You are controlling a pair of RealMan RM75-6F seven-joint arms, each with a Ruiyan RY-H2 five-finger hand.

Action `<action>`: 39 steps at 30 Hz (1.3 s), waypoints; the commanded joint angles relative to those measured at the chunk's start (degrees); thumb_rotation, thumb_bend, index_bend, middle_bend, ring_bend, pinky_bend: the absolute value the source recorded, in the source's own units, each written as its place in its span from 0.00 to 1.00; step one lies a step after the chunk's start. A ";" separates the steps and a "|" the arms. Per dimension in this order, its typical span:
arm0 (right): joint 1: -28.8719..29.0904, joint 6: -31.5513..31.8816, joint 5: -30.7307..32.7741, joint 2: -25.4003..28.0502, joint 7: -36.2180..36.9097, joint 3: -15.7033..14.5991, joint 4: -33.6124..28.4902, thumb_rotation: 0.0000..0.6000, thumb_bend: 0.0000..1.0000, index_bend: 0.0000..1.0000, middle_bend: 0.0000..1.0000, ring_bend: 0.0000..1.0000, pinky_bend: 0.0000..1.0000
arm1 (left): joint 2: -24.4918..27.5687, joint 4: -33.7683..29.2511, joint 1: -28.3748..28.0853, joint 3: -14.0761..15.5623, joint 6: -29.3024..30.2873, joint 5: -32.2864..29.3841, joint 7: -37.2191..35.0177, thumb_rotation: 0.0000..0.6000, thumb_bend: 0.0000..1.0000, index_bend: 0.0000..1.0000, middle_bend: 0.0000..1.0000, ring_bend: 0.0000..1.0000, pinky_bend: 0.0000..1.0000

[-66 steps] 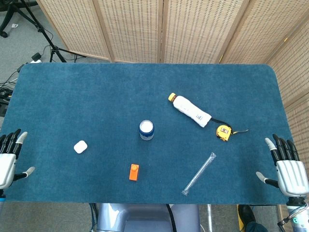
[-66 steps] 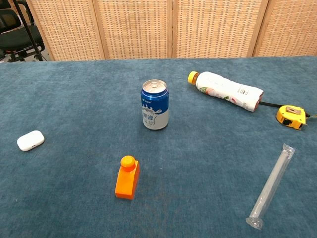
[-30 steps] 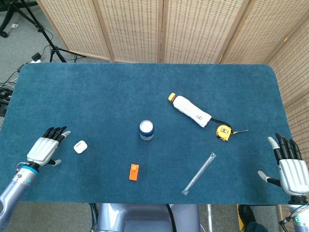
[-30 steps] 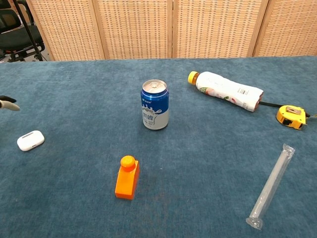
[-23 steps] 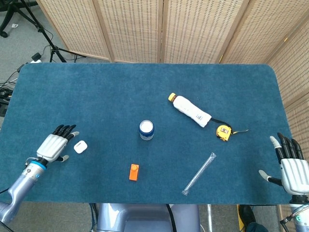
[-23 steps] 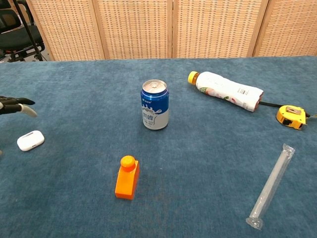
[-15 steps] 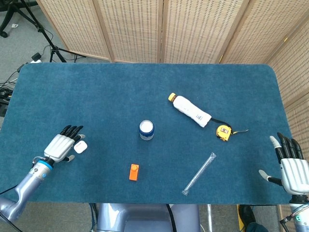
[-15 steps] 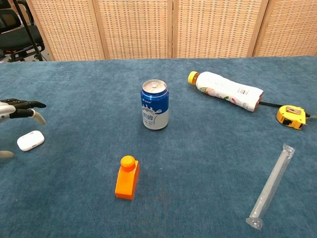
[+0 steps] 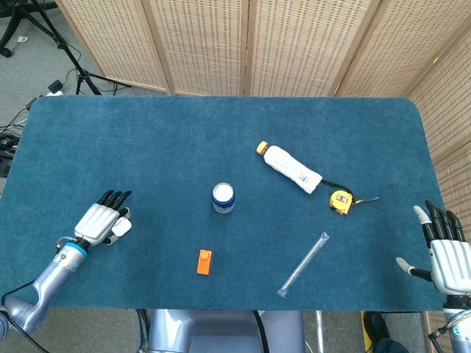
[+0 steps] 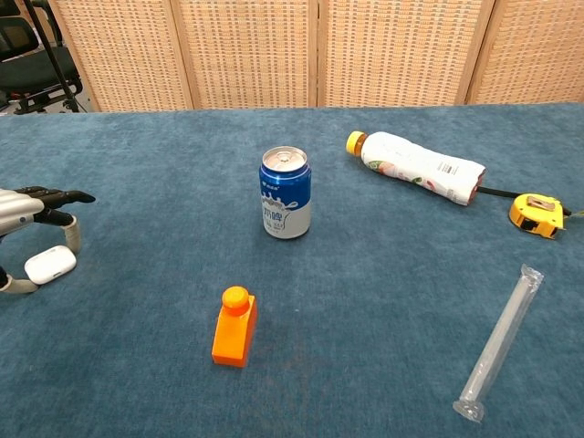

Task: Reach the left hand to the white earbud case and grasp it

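The small white plastic earbud case (image 10: 50, 265) lies on the blue cloth table (image 9: 221, 140), far out at 9 o'clock from the blue metal can (image 10: 286, 193). The robot's left hand (image 9: 100, 220) has its thumb and a finger closed on it from both sides. This looks like the grabbing step. Next, the fingers should lift the case. The right hand (image 9: 445, 257) is open, holding nothing.

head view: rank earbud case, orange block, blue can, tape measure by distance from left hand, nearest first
1. white earbud case: right at the left hand, by its fingers.
2. orange block: to the hand's right, near the front edge.
3. blue can: mid-table, a bit farther than the block.
4. yellow tape measure: far right side.
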 commanded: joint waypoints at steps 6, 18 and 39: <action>-0.04 0.04 0.01 0.22 0.55 0.04 -0.11 1.00 0.00 0.00 0.00 0.00 0.00 | 0.69 -1.23 0.10 -1.52 2.00 -1.57 -1.15 1.00 0.27 0.62 0.00 0.00 0.00; -0.14 0.25 0.18 1.06 2.53 0.41 -0.25 1.00 0.00 0.00 0.00 0.00 0.00 | 0.63 -10.54 -6.24 -14.17 -2.46 -16.59 2.53 1.00 0.27 0.62 0.00 0.00 0.00; -0.20 0.11 -0.18 2.26 6.10 0.44 -0.35 1.00 0.00 0.00 0.00 0.00 0.00 | -16.88 -2.26 -20.06 -20.64 -11.96 -45.25 12.74 1.00 0.31 0.63 0.00 0.00 0.00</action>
